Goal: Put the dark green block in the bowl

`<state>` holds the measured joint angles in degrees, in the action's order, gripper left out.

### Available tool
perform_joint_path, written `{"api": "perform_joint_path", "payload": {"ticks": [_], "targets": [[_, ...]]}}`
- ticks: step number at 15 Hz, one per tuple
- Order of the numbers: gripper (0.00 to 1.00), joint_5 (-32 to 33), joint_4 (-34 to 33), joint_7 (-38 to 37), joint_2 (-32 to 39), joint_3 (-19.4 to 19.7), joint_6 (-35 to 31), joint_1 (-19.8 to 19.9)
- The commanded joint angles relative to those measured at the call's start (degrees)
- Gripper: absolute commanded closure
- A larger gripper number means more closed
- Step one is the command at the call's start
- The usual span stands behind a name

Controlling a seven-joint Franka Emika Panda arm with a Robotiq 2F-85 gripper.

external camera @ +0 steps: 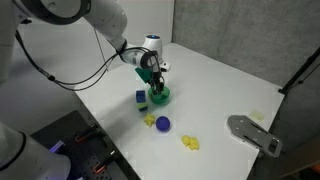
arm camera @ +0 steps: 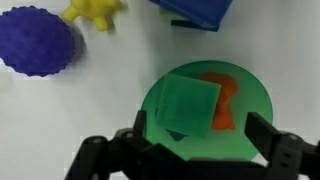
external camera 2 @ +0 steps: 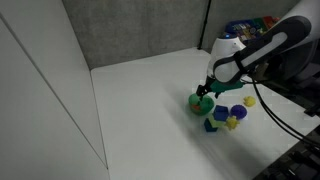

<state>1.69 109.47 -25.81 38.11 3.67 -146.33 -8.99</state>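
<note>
My claw [arm camera: 197, 150] hangs right over the bowl [arm camera: 252, 105] with its jaws spread wide. The dark green block [arm camera: 190, 105] lies inside and fills much of the bowl's floor. A blue block [external camera: 141, 97] stands just beside the bowl, so that side is tight. Further out, a purple ball [external camera: 163, 124] and a yellow piece [external camera: 150, 120] crowd the way, with another yellow piece [external camera: 190, 143] near them. A grey object [external camera: 255, 133] sits well apart by the table's edge. The wide white table [external camera: 220, 80] on the bowl's other side looks passable, though the arm hides part of it.
</note>
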Motion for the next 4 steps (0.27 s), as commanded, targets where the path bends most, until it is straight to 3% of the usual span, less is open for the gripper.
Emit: {"api": "perform_joint_path", "payload": {"ticks": [1,2,4], "targets": [[0.0,-2.0,0.5,2.5,-2.1,-0.9,4.0,0.6],[0.0,-0.7,-0.1,0.5,0.2,0.6,0.2,-0.6],[0.0,-0.7,-0.1,0.5,0.5,0.6,0.2,-0.6]]}}
